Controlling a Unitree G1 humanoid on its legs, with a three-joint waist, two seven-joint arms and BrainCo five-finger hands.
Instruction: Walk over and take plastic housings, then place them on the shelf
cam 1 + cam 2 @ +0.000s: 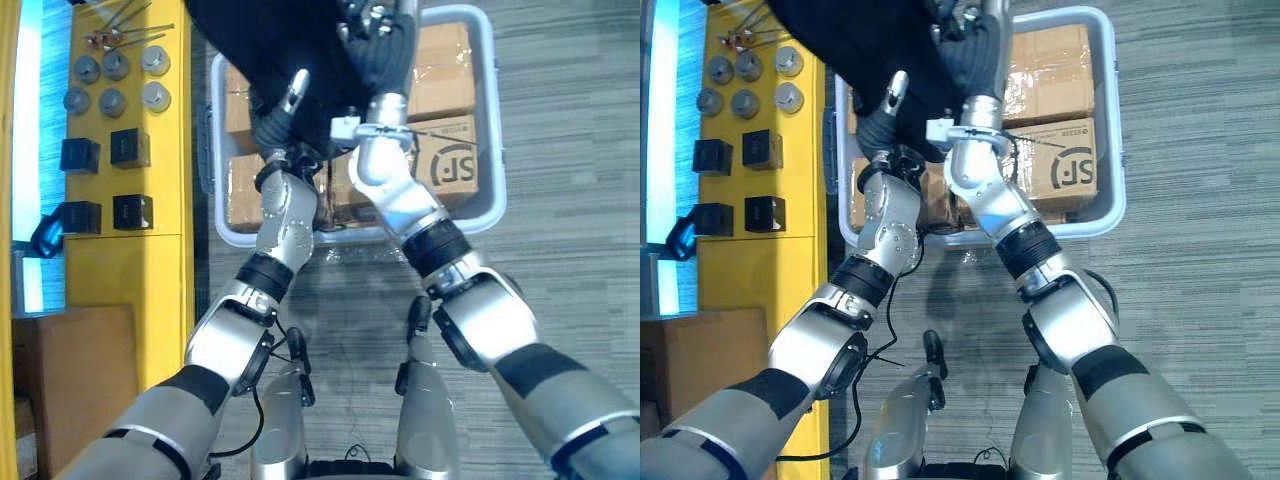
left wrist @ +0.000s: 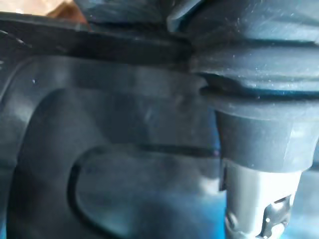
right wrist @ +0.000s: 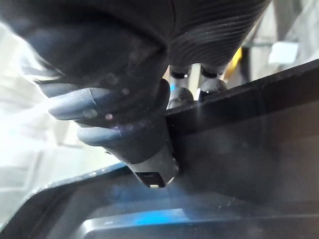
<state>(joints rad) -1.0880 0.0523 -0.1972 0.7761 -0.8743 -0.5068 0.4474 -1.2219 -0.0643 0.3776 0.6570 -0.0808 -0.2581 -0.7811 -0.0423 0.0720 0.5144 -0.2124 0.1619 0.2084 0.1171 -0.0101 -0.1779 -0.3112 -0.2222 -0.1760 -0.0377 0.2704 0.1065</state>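
A large black plastic housing (image 1: 245, 35) is held up in front of me, over a bin, and reaches past the top of the eye views. My left hand (image 1: 275, 120) is closing on its lower edge, with the silver thumb lying against the black surface. My right hand (image 1: 385, 50) holds the housing's right side higher up. In the right wrist view the right hand (image 3: 114, 59) has its thumb pressed on the housing's rim (image 3: 249, 139) and its fingers behind it. In the left wrist view the left hand (image 2: 259, 149) lies on the housing's dark moulded face (image 2: 99, 149).
A yellow shelf (image 1: 130, 250) runs along the left, carrying black cube parts (image 1: 130, 148) and grey round parts (image 1: 115, 65). A grey bin (image 1: 492, 150) of cardboard boxes (image 1: 455, 160) stands ahead on the carpet. A brown box (image 1: 70, 380) sits at lower left.
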